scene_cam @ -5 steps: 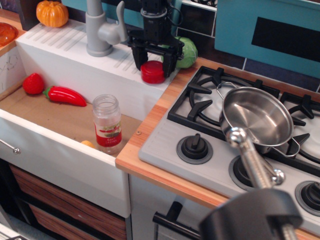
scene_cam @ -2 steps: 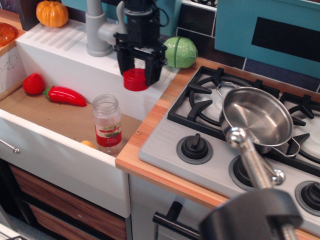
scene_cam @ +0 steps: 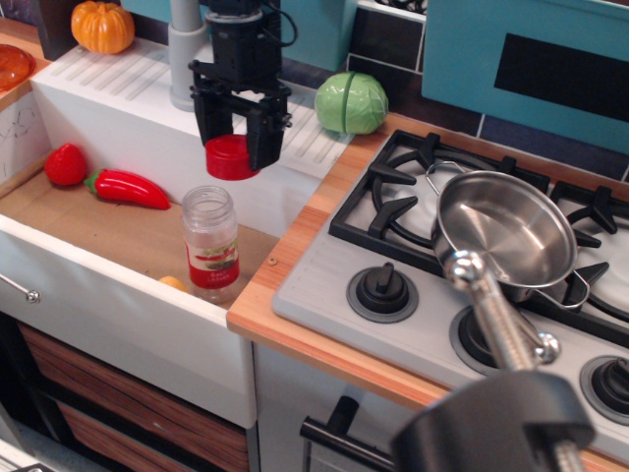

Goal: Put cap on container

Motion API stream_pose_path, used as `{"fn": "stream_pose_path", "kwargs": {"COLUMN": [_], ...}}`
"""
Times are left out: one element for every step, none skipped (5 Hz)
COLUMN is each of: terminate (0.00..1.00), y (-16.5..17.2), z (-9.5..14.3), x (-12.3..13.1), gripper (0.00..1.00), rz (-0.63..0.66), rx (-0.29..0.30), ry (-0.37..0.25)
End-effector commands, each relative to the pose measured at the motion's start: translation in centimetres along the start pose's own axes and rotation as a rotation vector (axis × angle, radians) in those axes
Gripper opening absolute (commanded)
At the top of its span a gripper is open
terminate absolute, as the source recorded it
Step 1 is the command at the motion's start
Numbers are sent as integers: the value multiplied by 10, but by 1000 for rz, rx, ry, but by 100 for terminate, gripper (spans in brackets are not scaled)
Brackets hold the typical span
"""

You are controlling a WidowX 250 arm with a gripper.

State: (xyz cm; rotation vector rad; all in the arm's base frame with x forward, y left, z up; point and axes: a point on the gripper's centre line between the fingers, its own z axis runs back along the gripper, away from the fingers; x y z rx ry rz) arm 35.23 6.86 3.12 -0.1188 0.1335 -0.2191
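**Cap held in the air above the sink**

Gripper (scene_cam: 236, 147) fingers stand widely apart, clamped on either side of the red cap (scene_cam: 230, 157), which hangs clear of any surface over the sink's back rim. The container (scene_cam: 211, 242) stands upright and uncapped on the sink floor, near the front edge, below the cap and apart from it. A red pepper (scene_cam: 129, 188) lies to its left.

The gripper (scene_cam: 236, 147), clamped on the red cap (scene_cam: 229, 157), has carried it left off the sink ledge (scene_cam: 128, 108), uncovering the cabbage (scene_cam: 351, 102), nearer the jar (scene_cam: 210, 242).
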Motion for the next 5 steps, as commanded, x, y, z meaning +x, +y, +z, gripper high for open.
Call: {"fn": "stream_pose_path", "kwargs": {"terminate": [0, 0, 0, 0, 100], "y": [10, 8, 7, 3, 3], "z": [27, 18, 10, 8, 3], "x": [-4, -8, -12, -15, -17], "gripper": [0, 0, 0, 0, 0], "rz": [-51, -77, -85, -90, -92], "rx": [74, 83, 89, 90, 99], "ry": [-89, -75, -81, -89, -90]}}
